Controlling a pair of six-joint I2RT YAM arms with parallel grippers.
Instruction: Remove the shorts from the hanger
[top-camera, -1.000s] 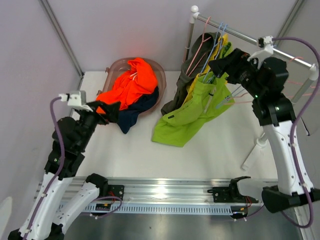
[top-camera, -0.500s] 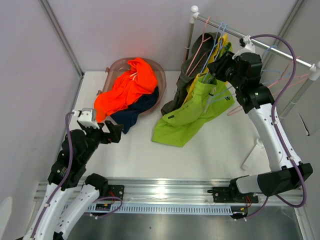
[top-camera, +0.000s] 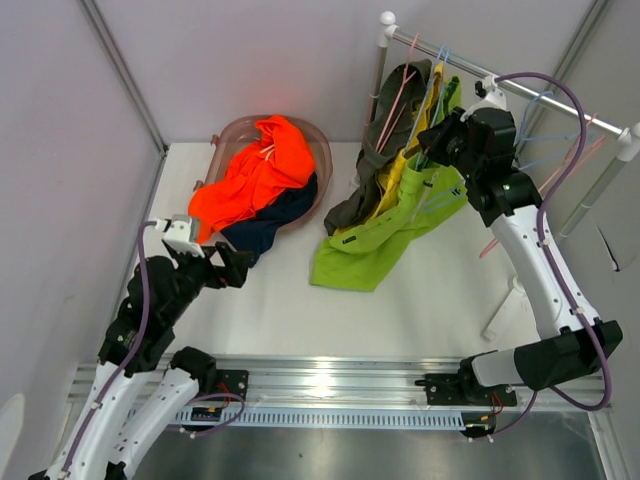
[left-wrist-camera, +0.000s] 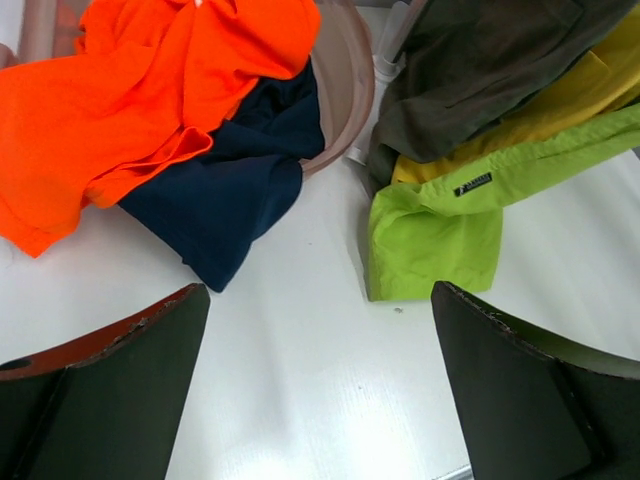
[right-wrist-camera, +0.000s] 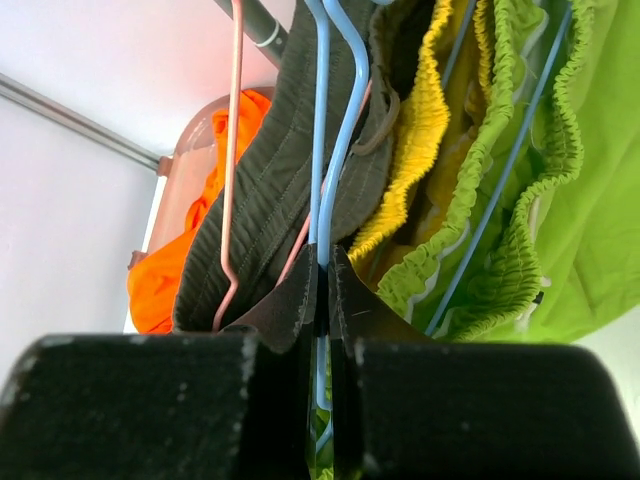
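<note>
Five pairs of soft fabric shorts are in view. A bright orange pair (top-camera: 255, 165) and a navy blue pair (top-camera: 272, 215) are heaped in a translucent pinkish plastic tub (top-camera: 236, 132), with the navy spilling over its rim. The other three are on hangers at a metal rail (top-camera: 520, 85): a dark olive-grey pair (top-camera: 385, 150), a yellow pair (top-camera: 398, 182), and a lime green pair (top-camera: 385, 235) whose lower end lies on the white worktop (top-camera: 280, 310). The right pincer (right-wrist-camera: 322, 285), held high at the rail, is clamped on a thin blue wire hanger (right-wrist-camera: 321, 130). The left pincer (left-wrist-camera: 320, 300) is held well above the worktop near the tub, jaws spread wide and holding nothing. Pale grey walls enclose the worktop.
</note>
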